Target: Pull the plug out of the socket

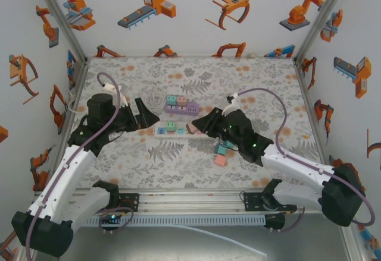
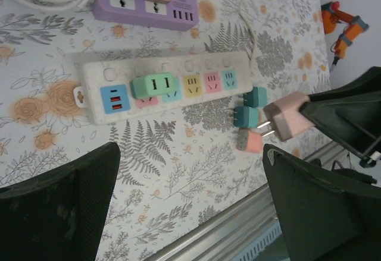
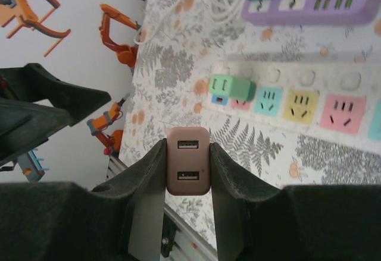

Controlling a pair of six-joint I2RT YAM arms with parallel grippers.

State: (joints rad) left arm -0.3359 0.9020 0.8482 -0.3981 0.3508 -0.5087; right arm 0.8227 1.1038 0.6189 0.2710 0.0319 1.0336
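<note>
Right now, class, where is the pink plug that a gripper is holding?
The pink plug is clamped in the right gripper, over the white power strip in the top view.

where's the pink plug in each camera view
top external: pink plug mid-table in the right pincer, over the white power strip.
left wrist: plug right of centre, prongs pointing left toward the strip.
right wrist: plug bottom centre, clamped, strip above.
shared landmark: white power strip.
</note>
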